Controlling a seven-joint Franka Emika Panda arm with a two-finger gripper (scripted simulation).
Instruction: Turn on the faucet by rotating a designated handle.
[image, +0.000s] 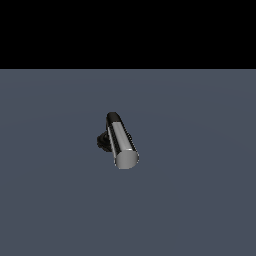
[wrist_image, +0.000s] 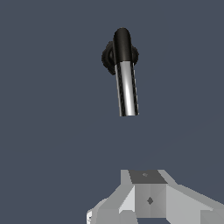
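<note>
The faucet (image: 103, 140) stands on the grey-blue floor near the middle of the exterior view. It has a black ribbed base, a black elbow (image: 113, 118) and a shiny chrome handle (image: 122, 141) whose flat round end points toward the camera. The wrist view shows the base (wrist_image: 108, 56), the elbow (wrist_image: 122, 43) and the handle (wrist_image: 127, 89) lying flat. My gripper (wrist_image: 146, 176) appears only in the wrist view, a grey-white block at the picture's edge, well apart from the handle's free end. Its fingers (wrist_image: 150, 194) look pressed together with no gap and hold nothing.
A flat grey-blue floor (image: 200, 200) surrounds the faucet on all sides. A black background fills the upper part of the exterior view. The arm itself does not show in the exterior view.
</note>
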